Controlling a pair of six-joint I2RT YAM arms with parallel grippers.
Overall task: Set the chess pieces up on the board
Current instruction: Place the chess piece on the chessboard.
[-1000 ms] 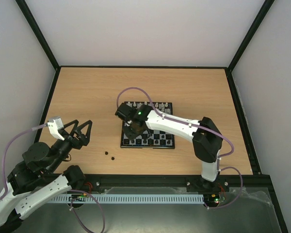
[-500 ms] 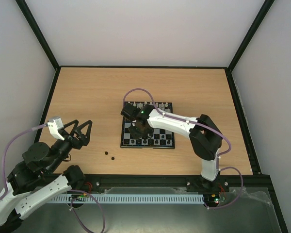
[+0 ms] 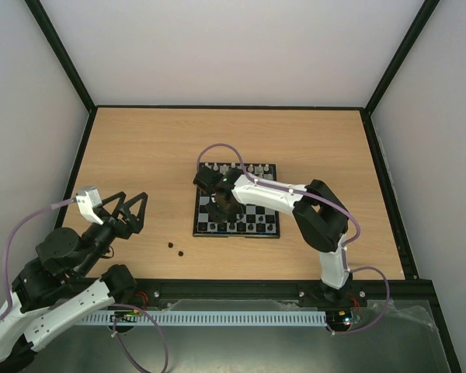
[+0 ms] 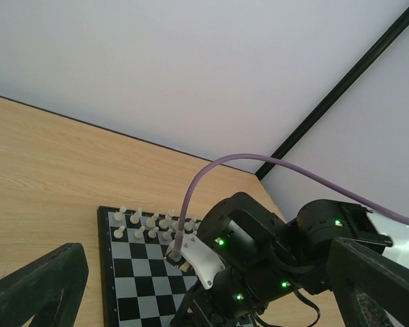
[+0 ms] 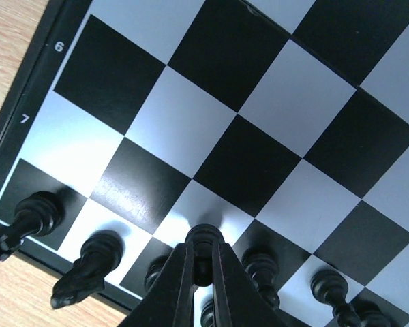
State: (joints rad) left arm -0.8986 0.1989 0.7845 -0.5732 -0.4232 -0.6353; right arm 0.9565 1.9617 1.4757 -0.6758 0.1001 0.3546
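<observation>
The board [image 3: 260, 196] lies mid-table, with white pieces along its far rows [image 3: 238, 169] and black chess pieces [image 3: 241, 226] along its near edge. My right gripper [image 5: 202, 272] is shut on a black pawn [image 5: 204, 240], held just over a light square in the row beside the black back rank. A rook [image 5: 31, 214] and a knight [image 5: 88, 269] stand in the corner to its left. Two more black pieces [image 3: 175, 249] lie on the table left of the board. My left gripper [image 3: 130, 203] hangs open and empty above the table's left side, its fingers [image 4: 34, 289] framing the board [image 4: 126, 272].
The right arm [image 4: 259, 252] stretches over the board's near left part and hides some squares. Black frame rails run along the table edges [image 3: 84, 151]. The bare wooden table [image 3: 140, 148] lies around the board.
My right gripper, still shut on the pawn, has shifted slightly toward the near side of the board and lowered. The left arm has not moved.
</observation>
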